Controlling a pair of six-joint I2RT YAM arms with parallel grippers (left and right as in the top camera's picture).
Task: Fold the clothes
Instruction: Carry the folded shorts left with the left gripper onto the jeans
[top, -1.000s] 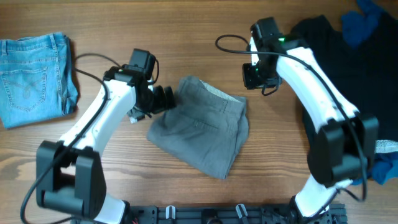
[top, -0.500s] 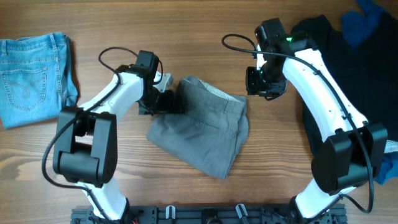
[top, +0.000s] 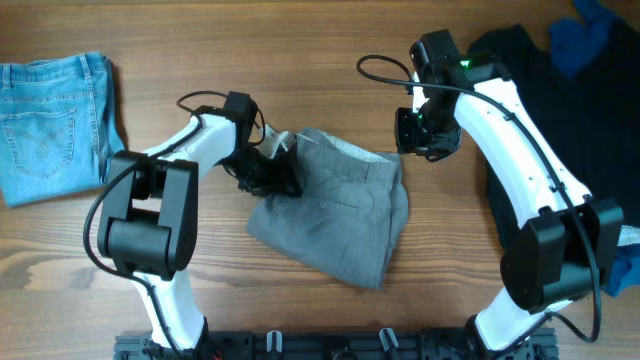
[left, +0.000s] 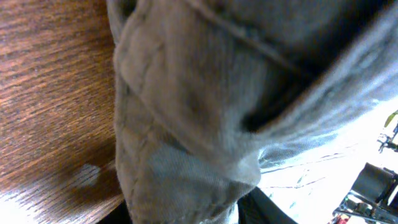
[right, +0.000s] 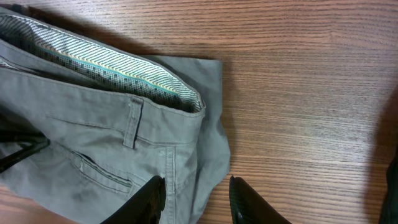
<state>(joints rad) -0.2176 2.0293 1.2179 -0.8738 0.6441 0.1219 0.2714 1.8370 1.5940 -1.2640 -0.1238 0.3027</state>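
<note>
At the desk's (top: 200, 300) left edge, towards the far corner, you have a folded pair of light-blue jeans (top: 50, 125), well apart from both arms. Your left gripper (top: 272, 172) is at the left edge of the grey trousers (top: 335, 220), closed on a bunch of that edge. In the left wrist view the gathered cloth (left: 199, 112) fills the middle, with the fingertips showing at the bottom edge and bare desk at the left. The trousers lie crumpled in the middle of the desk, with the striped waistband lining (right: 106, 71) showing along the far side. Your right gripper (right: 196, 202) hangs over the trousers' far right corner, its fingers (right: 152, 198) a modest way apart and holding nothing. Along the right edge lies a dark garment (top: 570, 110), with a blue cloth (top: 590, 35) at the far right corner.
</note>
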